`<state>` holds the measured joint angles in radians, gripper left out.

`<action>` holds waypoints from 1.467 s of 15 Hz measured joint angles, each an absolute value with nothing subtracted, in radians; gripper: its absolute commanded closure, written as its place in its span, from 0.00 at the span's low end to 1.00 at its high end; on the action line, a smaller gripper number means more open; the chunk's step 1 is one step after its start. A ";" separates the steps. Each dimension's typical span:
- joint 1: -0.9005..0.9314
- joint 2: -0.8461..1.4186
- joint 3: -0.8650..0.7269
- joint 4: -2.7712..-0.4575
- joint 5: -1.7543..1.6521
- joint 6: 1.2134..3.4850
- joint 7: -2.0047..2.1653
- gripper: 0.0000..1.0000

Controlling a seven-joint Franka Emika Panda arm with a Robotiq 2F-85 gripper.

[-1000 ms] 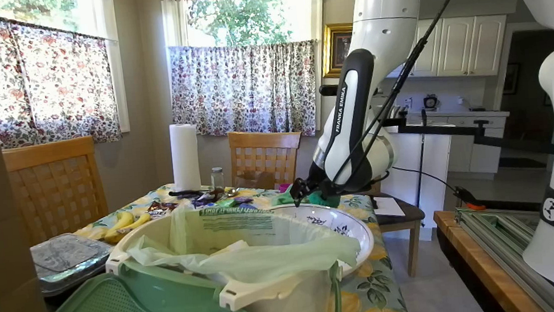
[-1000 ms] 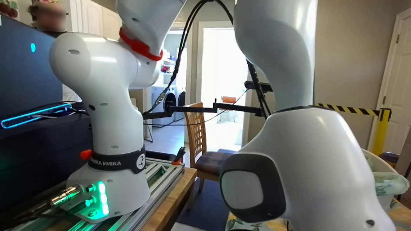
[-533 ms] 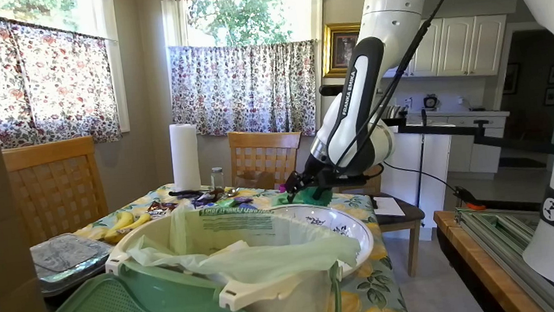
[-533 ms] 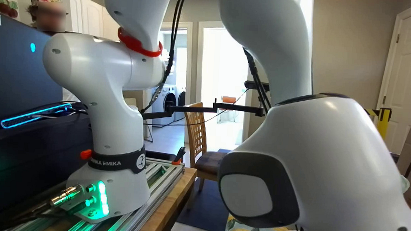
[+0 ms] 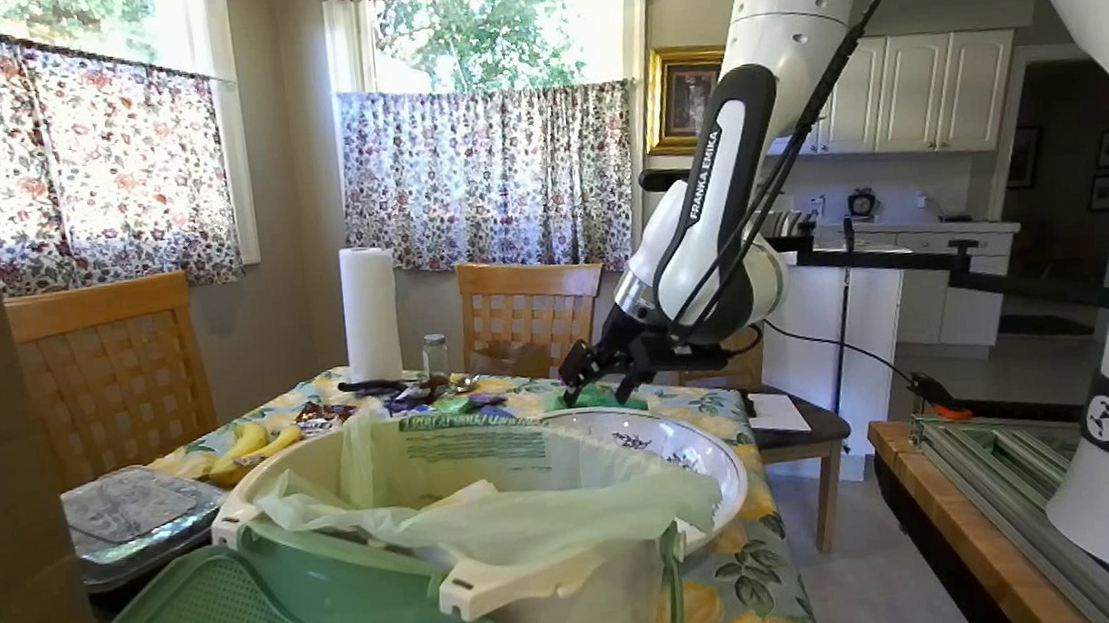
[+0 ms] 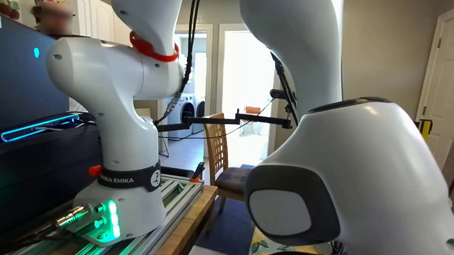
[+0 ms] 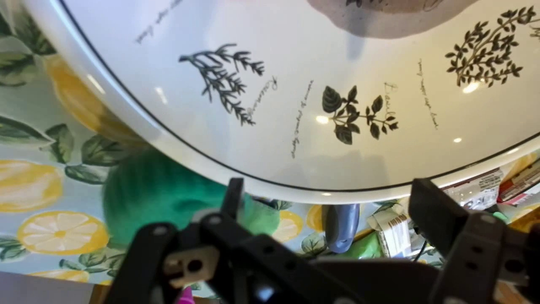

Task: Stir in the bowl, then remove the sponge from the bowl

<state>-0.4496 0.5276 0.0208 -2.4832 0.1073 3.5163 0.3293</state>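
The wide white bowl (image 7: 295, 194) fills the upper wrist view, with dark herb drawings on its inner wall and a brownish patch at the top edge. My gripper (image 7: 331, 190) stands open, its fingertips overlapping the near part of the bowl rim in the picture, with nothing held between them. In an exterior view the gripper (image 5: 598, 388) is over the far side of the bowl (image 5: 735, 476), which the lined bin partly hides. I cannot make out the sponge with any certainty.
A blurred green object (image 7: 156, 194) lies outside the bowl rim on the lemon-patterned cloth. Close by are a blue-grey handle (image 7: 341, 228) and several wrappers. The green-handled bin (image 5: 509, 592) with its liner stands in front. Bananas (image 5: 255, 448) and a paper towel roll (image 5: 370, 313) are farther left.
My arm has shifted slightly, the hand now turned a little with its fingers more visible. The green patch behind the gripper shows smaller and farther left. The jaws have stayed open.
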 measured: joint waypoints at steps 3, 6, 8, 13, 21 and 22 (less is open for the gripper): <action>-0.449 0.528 0.020 -2.483 0.107 3.516 0.329 0.00; -0.449 0.528 0.026 -2.483 0.102 3.510 0.329 0.00; -0.481 0.523 0.075 -2.483 0.037 3.468 0.329 0.00; -0.558 0.445 0.219 -2.489 -0.057 3.224 0.292 0.00; -0.199 0.256 -0.103 -2.507 -0.115 2.925 0.176 0.00; -0.172 0.247 -0.121 -2.510 -0.128 2.925 0.167 0.00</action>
